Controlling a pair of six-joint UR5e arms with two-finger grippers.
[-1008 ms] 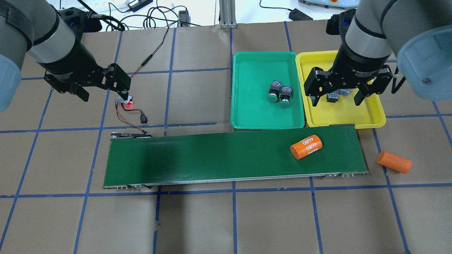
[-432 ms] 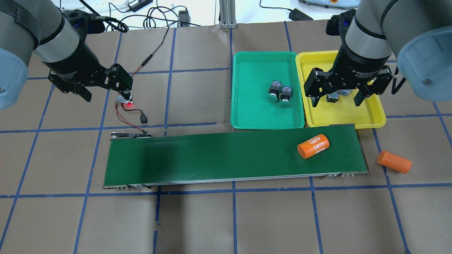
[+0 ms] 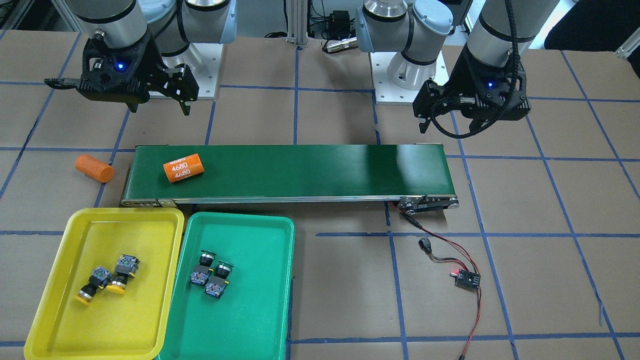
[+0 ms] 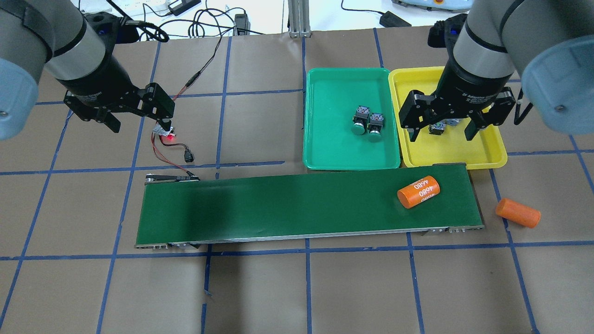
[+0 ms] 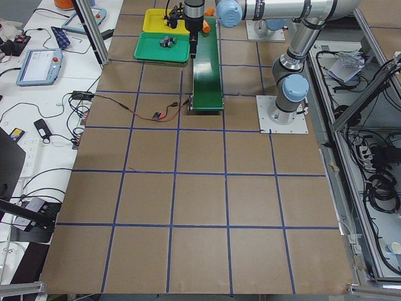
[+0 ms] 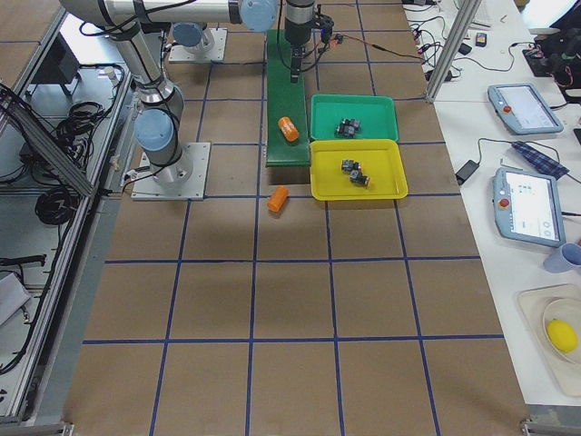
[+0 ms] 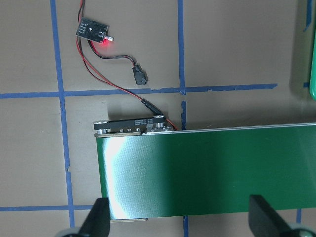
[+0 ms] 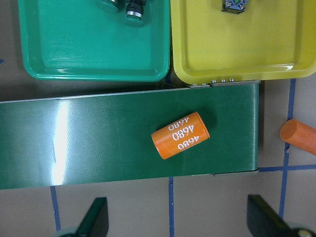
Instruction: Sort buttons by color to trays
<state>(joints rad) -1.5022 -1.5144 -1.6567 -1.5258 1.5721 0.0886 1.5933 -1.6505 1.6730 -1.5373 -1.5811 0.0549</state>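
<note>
Yellow buttons (image 3: 107,278): both lie in the yellow tray (image 3: 125,320), touching each other. Green buttons (image 3: 210,274): both lie in the green tray (image 3: 245,320), side by side and touching. The trays sit edge to edge, just beside the belt (image 4: 278,204), on its side away from the robot.

You have one orange cylinder (image 4: 418,191), printed 4680, on the belt near the tray end. A second cylinder (image 4: 517,212) lies on the table off that end.

Right gripper (image 4: 442,134): raised, jaws wide apart, nothing in them. Its wrist view looks down on that belt end.

Left gripper (image 4: 139,124): raised near the belt's other end, jaws also wide apart, empty.

Small board (image 4: 168,134) on the table, red light lit. Its wires run toward the belt's end.
</note>
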